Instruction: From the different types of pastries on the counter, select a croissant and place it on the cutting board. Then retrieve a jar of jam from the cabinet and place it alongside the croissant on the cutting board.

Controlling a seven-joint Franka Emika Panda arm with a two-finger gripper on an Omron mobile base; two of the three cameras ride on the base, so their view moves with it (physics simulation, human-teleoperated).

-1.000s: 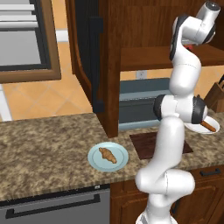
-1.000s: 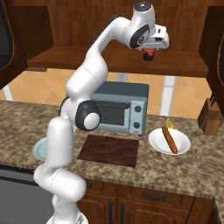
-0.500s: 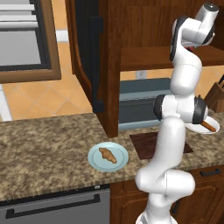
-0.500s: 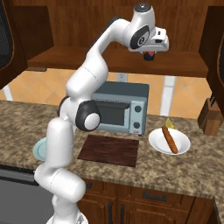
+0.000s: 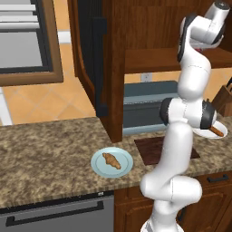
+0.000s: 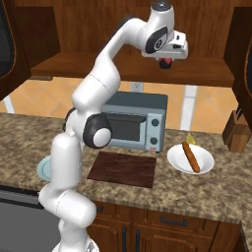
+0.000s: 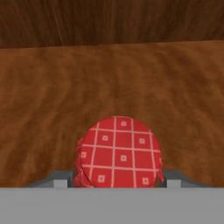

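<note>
My gripper (image 6: 167, 60) reaches into the dark wooden cabinet (image 6: 88, 19), shut on the small red jar of jam (image 6: 166, 62) just above the inner shelf. Seen from the hand, the jar (image 7: 118, 151) has a red checked top and a grey fingertip (image 7: 61, 178) pressed at each side. The croissant (image 5: 111, 161) lies on a round light blue plate (image 5: 97, 168) on the granite counter (image 5: 45, 145), far below and left of the gripper. The dark cutting board (image 6: 123, 168) lies bare in front of the toaster oven (image 6: 133, 123).
A white plate (image 6: 206, 162) with the long stick pastry (image 6: 191, 156) sits right of the board. A knife block (image 6: 238, 133) stands at the far right. The open cabinet door (image 5: 90, 59) hangs left of the arm. A dishwasher front (image 5: 59, 213) is below the counter.
The fingers have closed in on the jar of jam. The arm has barely moved, and the croissant and the plates stay where they were.
</note>
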